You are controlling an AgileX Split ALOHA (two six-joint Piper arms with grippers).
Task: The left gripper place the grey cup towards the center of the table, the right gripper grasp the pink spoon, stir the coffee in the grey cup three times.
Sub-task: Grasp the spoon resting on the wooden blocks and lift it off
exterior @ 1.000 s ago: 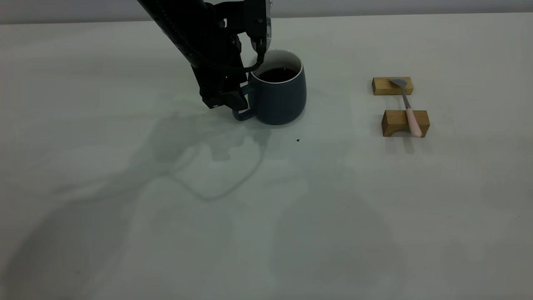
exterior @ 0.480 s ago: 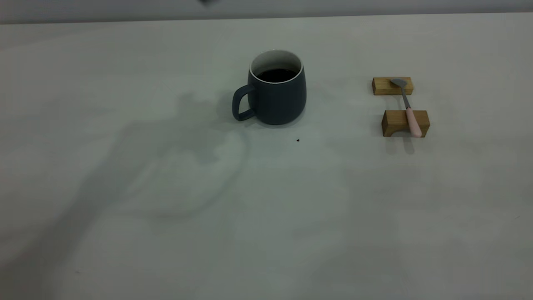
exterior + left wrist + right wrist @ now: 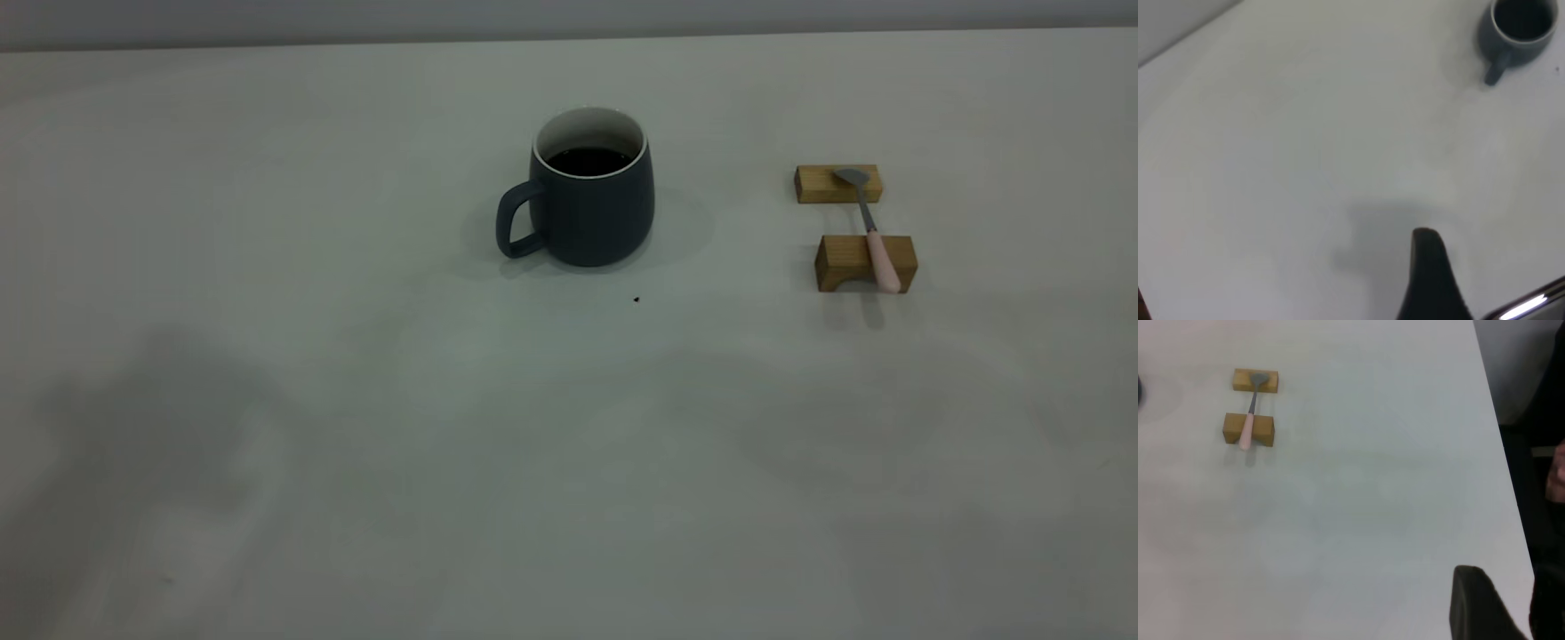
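The grey cup (image 3: 591, 209) stands upright near the middle of the table (image 3: 356, 400), handle to the left, with dark coffee (image 3: 589, 161) inside. To its right the pink spoon (image 3: 876, 240) lies across two wooden blocks. Neither gripper appears in the exterior view. In the left wrist view my left gripper (image 3: 1491, 280) is open and empty over bare table, one dark finger (image 3: 1426, 267) showing, far from the cup (image 3: 1518, 30). My right gripper (image 3: 1485, 607) hovers near the table's edge, far from the spoon (image 3: 1248, 420).
The far block (image 3: 838, 184) carries the spoon's bowl and the near block (image 3: 853, 263) its handle. A tiny dark speck (image 3: 636, 300) lies in front of the cup. Beyond the table edge (image 3: 1498, 453) is dark floor and a person's hand (image 3: 1557, 470).
The left arm, which was at the cup's handle a second ago, has let go and pulled up out of the exterior view. The cup stays where it stood. Shadows have drifted toward the front.
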